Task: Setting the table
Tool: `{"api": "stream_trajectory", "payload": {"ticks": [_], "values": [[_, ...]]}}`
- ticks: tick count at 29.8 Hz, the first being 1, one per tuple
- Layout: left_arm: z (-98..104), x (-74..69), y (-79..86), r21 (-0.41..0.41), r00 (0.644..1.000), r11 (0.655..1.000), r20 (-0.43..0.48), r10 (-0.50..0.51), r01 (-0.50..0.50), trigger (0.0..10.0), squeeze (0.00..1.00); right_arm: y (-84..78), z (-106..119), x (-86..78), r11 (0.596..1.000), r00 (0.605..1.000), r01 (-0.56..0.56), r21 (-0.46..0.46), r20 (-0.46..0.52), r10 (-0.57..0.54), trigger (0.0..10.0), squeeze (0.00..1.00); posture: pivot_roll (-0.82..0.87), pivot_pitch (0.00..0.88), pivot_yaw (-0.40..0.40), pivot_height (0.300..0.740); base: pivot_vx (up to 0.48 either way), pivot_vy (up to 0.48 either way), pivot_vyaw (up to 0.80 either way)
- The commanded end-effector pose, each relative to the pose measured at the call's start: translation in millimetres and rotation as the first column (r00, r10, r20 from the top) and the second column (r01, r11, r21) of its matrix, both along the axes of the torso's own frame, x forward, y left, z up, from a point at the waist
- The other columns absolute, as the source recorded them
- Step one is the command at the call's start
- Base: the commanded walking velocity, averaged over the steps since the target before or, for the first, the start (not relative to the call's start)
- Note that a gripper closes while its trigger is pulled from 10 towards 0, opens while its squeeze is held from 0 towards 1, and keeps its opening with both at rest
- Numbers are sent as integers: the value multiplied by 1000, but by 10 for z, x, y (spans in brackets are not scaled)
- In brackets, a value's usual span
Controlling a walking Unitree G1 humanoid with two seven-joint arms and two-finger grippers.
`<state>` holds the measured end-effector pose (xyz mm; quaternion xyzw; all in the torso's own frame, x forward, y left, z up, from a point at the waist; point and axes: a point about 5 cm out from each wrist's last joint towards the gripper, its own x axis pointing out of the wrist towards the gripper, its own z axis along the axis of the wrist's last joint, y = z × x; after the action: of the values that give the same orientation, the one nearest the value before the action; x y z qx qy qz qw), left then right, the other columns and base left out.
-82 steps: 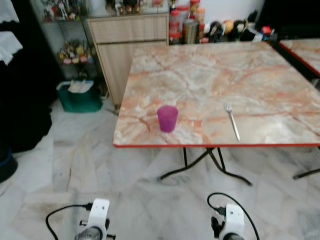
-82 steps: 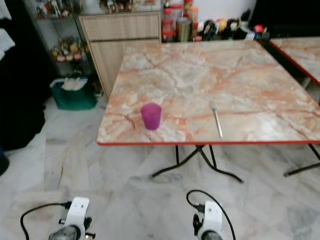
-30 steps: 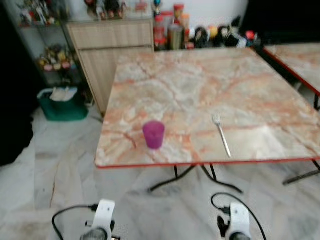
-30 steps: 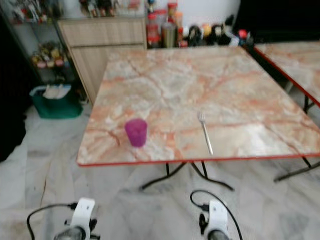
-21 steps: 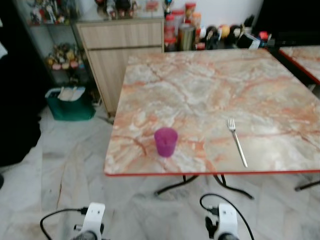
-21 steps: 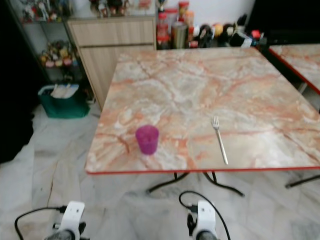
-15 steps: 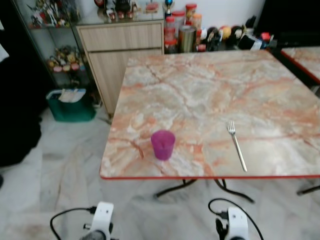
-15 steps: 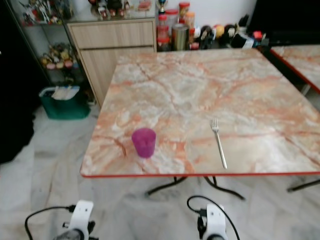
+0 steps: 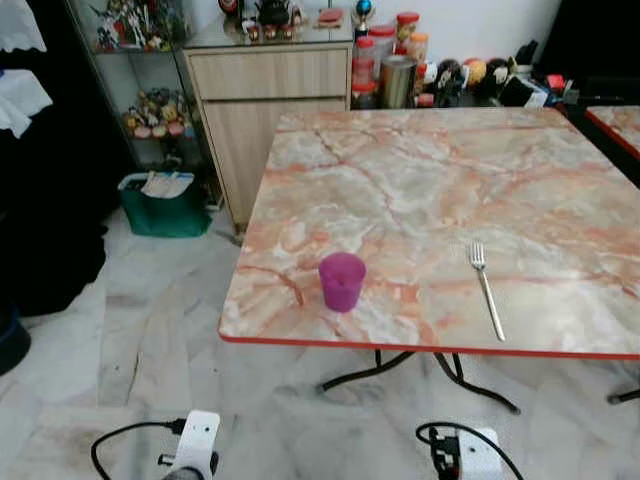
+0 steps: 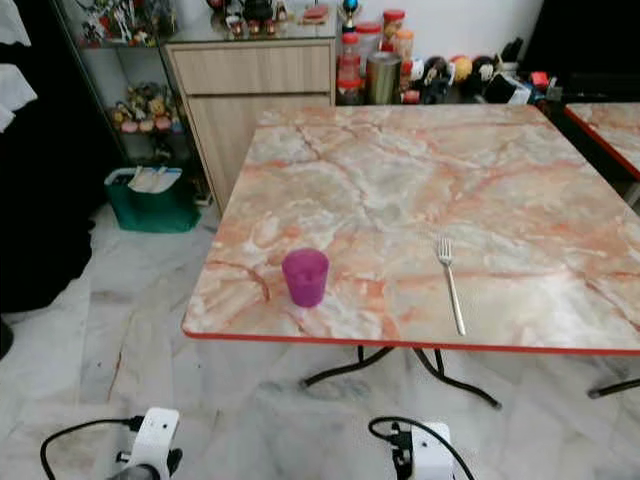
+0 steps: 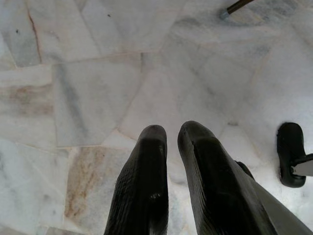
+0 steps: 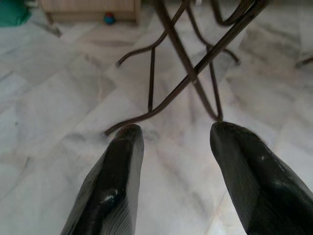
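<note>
Left eye view has the fork (image 9: 487, 289) lying near the table's (image 9: 420, 180) front edge, tines pointing away from the robot, handle toward it, purple cup (image 9: 342, 281) well to its left. Down low, the left gripper (image 11: 172, 137) hangs nearly pinched shut over floor tiles; the right gripper (image 12: 173, 134) is spread before the table legs (image 12: 188, 63).

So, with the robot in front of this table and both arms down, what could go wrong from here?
The purple cup stands close to the near red edge of the table, so a clumsy reach or a bump against the table might push it off. The fork lies flat on the marble, which may be hard for long fingers to lift. The table's near edge could catch the open right gripper as the arm rises.
</note>
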<state>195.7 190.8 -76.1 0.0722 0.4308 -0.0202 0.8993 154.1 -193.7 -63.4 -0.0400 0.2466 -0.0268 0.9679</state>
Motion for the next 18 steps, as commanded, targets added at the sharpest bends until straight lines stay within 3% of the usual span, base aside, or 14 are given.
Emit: {"api": "stream_trajectory", "payload": {"ticks": [1, 13, 18], "values": [[-2, -8, 19, 12, 1000, 1000, -3, -10, 10, 10000, 0, -35, 102, 12, 1000, 996, 28, -8, 84, -27, 10000, 0, -44, 0, 25, 736, 0, 0, 0], [2, 1, 10, 12, 1000, 1000, -4, -21, 21, 10000, 0, -20, 535, -24, 997, 958, -1, -71, 284, 21, 10000, 0, -60, 0, 25, 736, 0, 0, 0], [6, 10, 13, 14, 1000, 1000, -2, -21, 21, 10000, 0, -19, 840, 125, 997, 926, 10, -81, 376, 21, 10000, 0, -67, 0, 25, 736, 0, 0, 0]]}}
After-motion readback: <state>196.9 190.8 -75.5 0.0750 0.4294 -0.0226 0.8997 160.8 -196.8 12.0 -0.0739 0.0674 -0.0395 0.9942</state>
